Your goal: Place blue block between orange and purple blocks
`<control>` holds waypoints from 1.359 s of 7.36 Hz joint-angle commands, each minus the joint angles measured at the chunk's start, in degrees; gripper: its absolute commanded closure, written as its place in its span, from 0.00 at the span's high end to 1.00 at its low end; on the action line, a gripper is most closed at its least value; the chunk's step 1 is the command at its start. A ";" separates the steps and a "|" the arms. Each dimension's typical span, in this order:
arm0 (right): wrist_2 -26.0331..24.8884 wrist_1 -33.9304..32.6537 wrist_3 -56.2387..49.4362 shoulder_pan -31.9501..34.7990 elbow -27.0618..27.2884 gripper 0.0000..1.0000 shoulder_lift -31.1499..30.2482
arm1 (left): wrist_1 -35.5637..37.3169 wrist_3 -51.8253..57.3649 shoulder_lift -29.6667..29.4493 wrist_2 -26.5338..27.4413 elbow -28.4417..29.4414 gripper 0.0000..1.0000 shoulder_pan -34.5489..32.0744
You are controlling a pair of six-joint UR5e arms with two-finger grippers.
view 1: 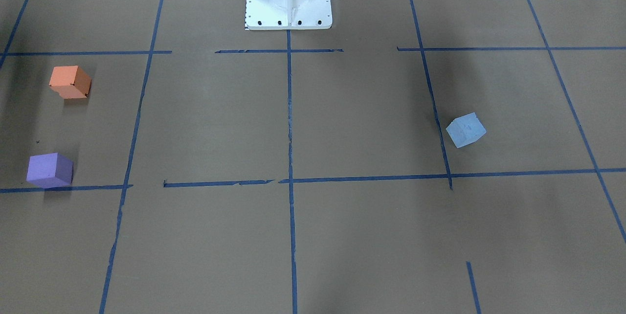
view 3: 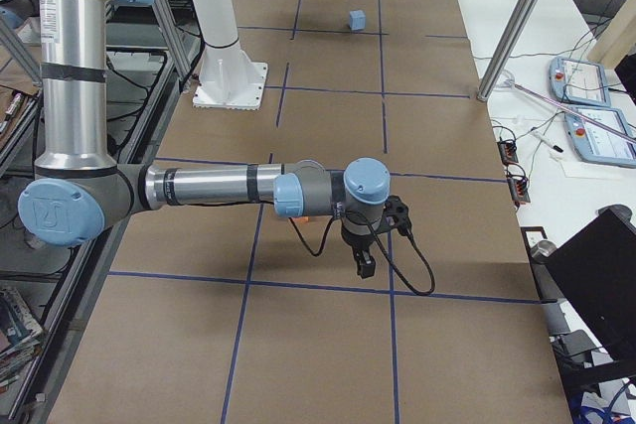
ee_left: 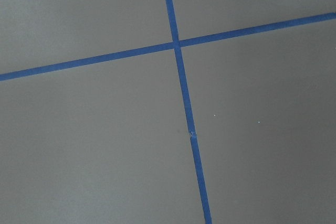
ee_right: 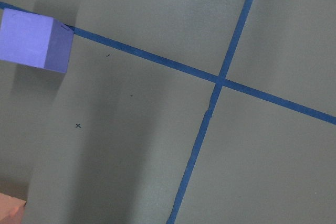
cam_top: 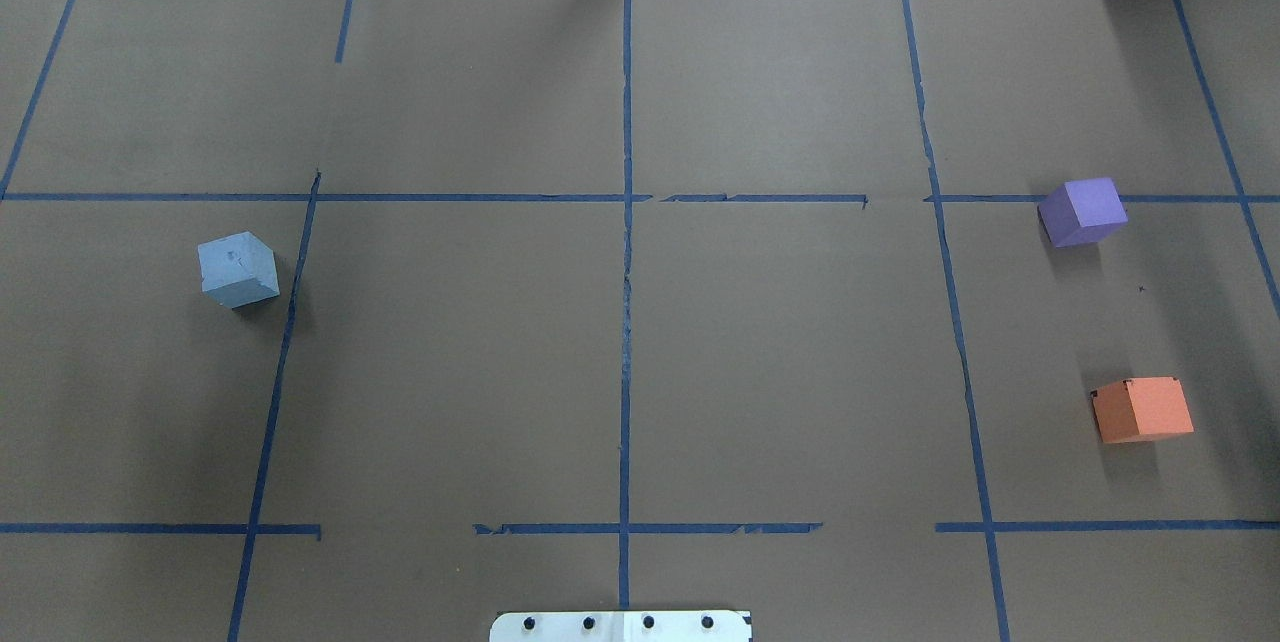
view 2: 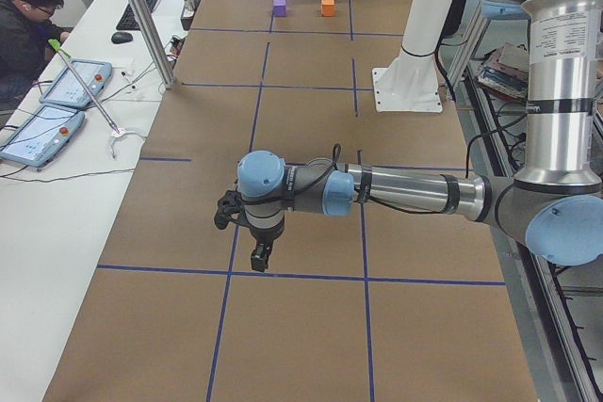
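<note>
Overhead exterior view: blue block [cam_top: 238,269] rests free on the table [cam_top: 640,372], on the side of the left pincer [view 2: 260,259] and well apart from the right pincer [view 3: 364,270]. Purple block [cam_top: 1082,211] and orange block [cam_top: 1142,409] lie near the right pincer, apart from each other; the bare gap between them is the goal. The left pincer hangs above blue tape lines [ee_left: 181,93], and its wrist view shows no block. Whether either pincer is released or clenched cannot be told. Judged step: approach to the blue block, probably by the left pincer
</note>
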 commanded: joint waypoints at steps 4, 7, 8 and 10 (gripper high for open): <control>0.19 0.00 0.00 0.04 0.00 1.00 0.10 | -19.43 -41.29 -1.76 0.37 1.05 1.00 18.14; 0.19 0.00 0.00 0.04 0.00 1.00 0.01 | -28.63 -71.91 -2.72 9.91 -0.36 1.00 33.95; 0.19 0.00 0.00 0.04 0.00 1.00 0.01 | -28.75 -74.10 -4.64 11.17 0.08 1.00 36.45; 0.19 0.00 0.00 0.04 0.00 1.00 -0.08 | -28.32 -75.69 -6.23 11.45 0.96 1.00 37.70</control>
